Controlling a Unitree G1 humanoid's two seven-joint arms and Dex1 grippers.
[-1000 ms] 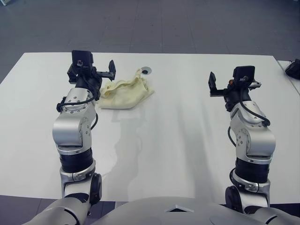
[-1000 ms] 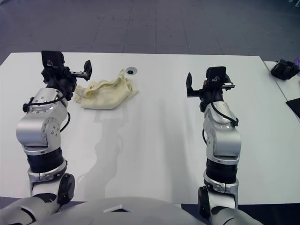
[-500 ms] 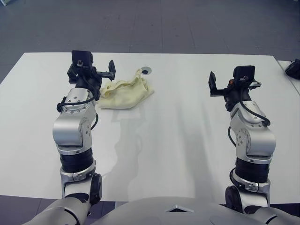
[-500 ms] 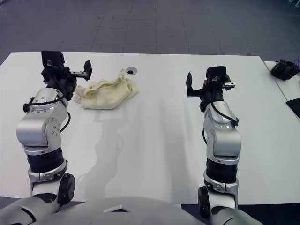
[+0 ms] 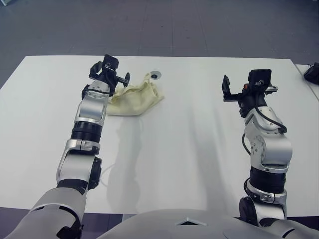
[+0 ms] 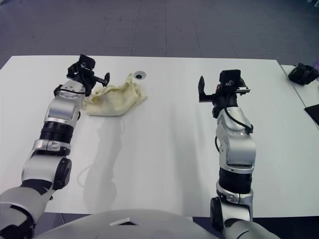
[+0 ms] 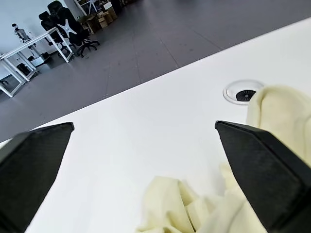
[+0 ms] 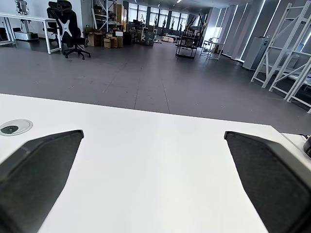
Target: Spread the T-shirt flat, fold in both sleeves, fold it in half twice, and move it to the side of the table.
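Observation:
A pale yellow T-shirt (image 5: 135, 98) lies crumpled in a heap on the white table (image 5: 189, 139), at the far left of centre. My left gripper (image 5: 113, 75) hovers at the shirt's far left edge, open, with nothing between its fingers. In the left wrist view the bunched cloth (image 7: 228, 204) lies just below and beside the wide-spread fingers (image 7: 34, 160). My right gripper (image 5: 247, 88) is held over bare table at the far right, well away from the shirt. It is open and holds nothing, as the right wrist view (image 8: 154, 132) shows.
A round cable grommet (image 5: 157, 75) is set in the tabletop just beyond the shirt. A black object (image 5: 312, 72) rests on a neighbouring surface at the far right. Bare white tabletop stretches between the arms and toward the near edge.
My left arm has stretched forward and to the right, bringing its gripper to the shirt's far left edge. The shirt and the right arm have not moved.

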